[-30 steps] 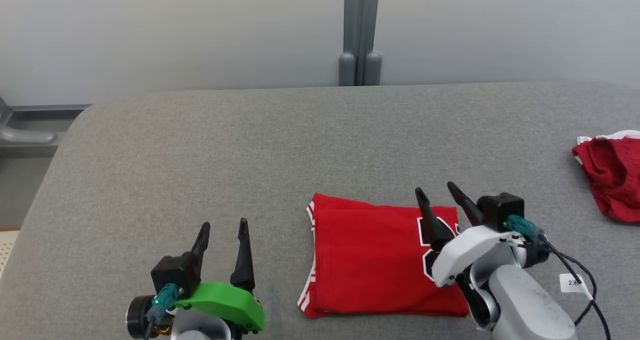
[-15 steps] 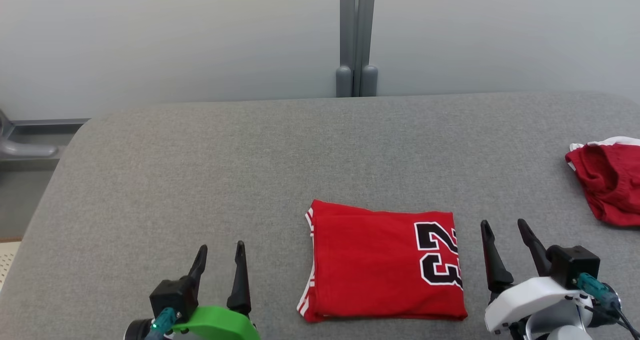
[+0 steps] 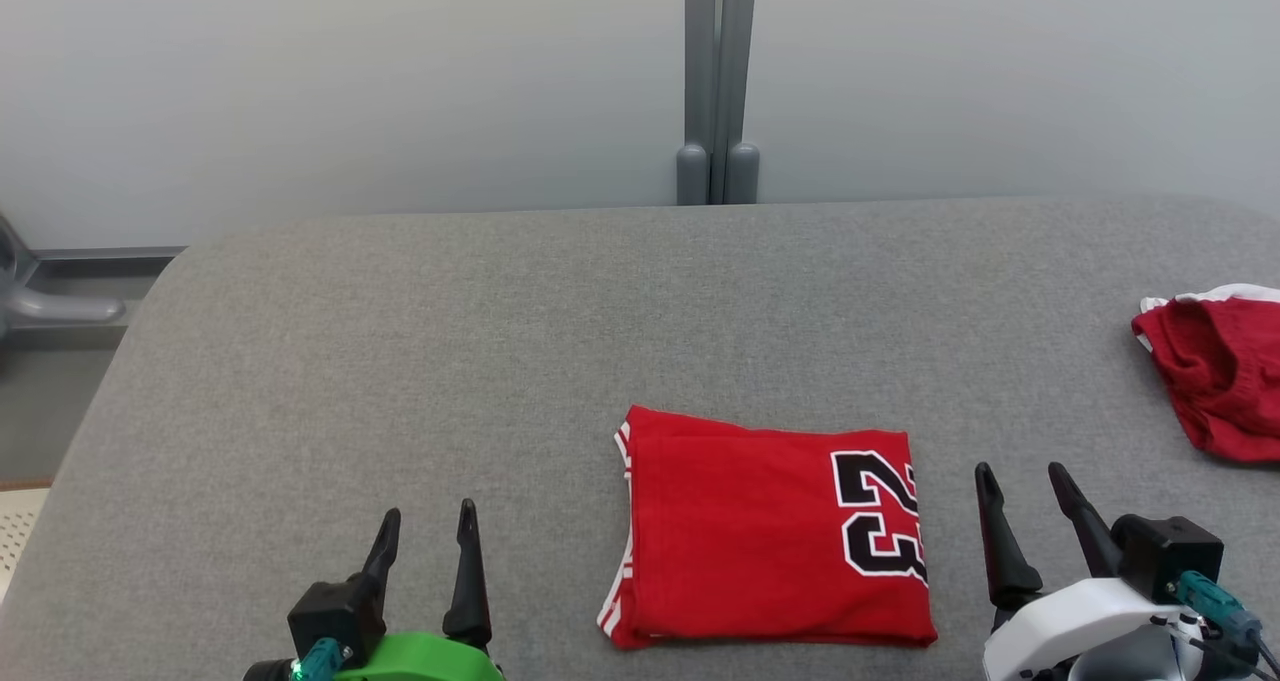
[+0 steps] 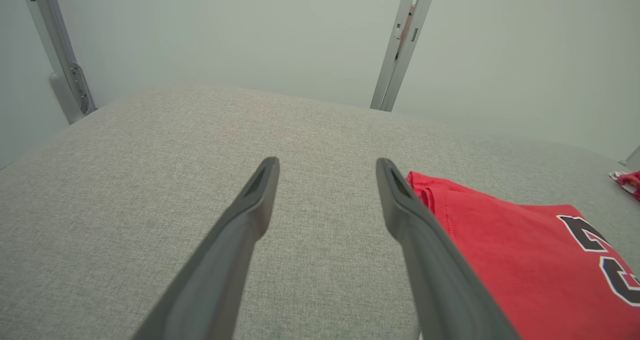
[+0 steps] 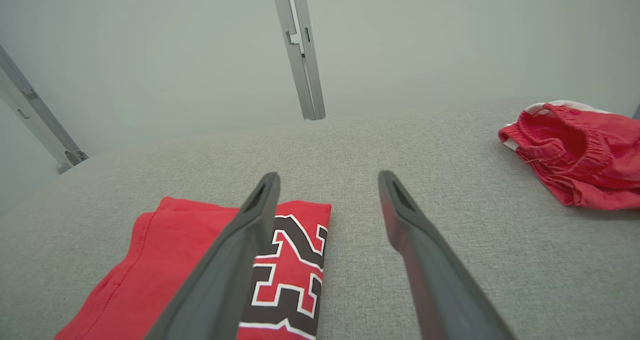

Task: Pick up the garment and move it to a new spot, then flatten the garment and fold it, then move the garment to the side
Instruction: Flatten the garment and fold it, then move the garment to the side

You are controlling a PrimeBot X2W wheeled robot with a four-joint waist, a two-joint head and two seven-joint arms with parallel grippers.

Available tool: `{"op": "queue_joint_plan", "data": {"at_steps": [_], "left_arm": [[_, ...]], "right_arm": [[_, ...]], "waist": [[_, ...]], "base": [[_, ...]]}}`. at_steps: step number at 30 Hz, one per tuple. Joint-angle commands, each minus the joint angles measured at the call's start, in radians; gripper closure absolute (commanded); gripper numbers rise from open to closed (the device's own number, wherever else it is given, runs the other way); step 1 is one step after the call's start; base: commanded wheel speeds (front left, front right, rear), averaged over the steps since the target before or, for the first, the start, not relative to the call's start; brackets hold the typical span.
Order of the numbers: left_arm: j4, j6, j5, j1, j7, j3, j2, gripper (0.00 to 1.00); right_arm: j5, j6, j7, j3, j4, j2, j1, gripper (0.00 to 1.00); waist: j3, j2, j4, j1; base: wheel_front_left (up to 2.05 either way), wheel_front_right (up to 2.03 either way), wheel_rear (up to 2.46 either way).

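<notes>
Garment (image 3: 765,531) folded flat on table (image 3: 500,341)

We look across a table (image 3: 400,361) covered in grey woven fabric, its far left corner rounded. Behind its far edge stands a pale, evenly lit wall (image 3: 350,81) of two smooth panels, joined by an upright grey metal post (image 3: 718,71). Beyond the table's left edge we see a grey bar (image 3: 60,307).

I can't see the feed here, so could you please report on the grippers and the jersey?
Left gripper open, empty. Right gripper open, empty. Jersey folded flat between them, untouched. Red shorts far right, not in the way.
</notes>
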Motion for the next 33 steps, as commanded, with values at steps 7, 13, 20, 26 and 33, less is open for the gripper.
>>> {"op": "queue_joint_plan", "data": {"at_steps": [7,13,20,26,33], "left_arm": [[0.000,-0.009,0.019,0.017,-0.003,0.015,0.000,0.00],[-0.001,-0.009,0.022,0.020,-0.003,0.019,-0.002,0.00],[-0.002,-0.009,0.023,0.019,-0.003,0.023,0.000,0.00],[-0.002,-0.013,0.026,0.002,-0.002,0.018,0.001,0.00],[-0.009,-0.006,0.033,-0.016,0.002,0.015,0.008,0.00]], "right_arm": [[-0.010,0.000,0.011,-0.005,0.006,-0.002,0.016,0.00],[-0.017,0.000,0.025,-0.012,0.007,-0.002,0.016,0.00],[-0.029,0.000,0.049,-0.019,0.007,-0.002,0.013,0.00],[-0.053,0.000,0.139,-0.044,0.048,-0.002,-0.032,0.00],[-0.044,0.000,0.251,-0.076,0.180,-0.002,-0.104,0.00]], "waist": [[0.000,0.0000,0.003,0.0000],[0.002,0.0000,0.002,0.0000],[0.009,0.0000,0.006,0.0000],[0.031,0.0000,0.031,0.0000],[0.070,0.0000,0.096,0.0000]], "base": [[0.00,0.00,0.00],[0.00,0.00,0.00],[0.00,0.00,0.00],[0.00,0.00,0.00],[0.00,0.00,0.00]]}}
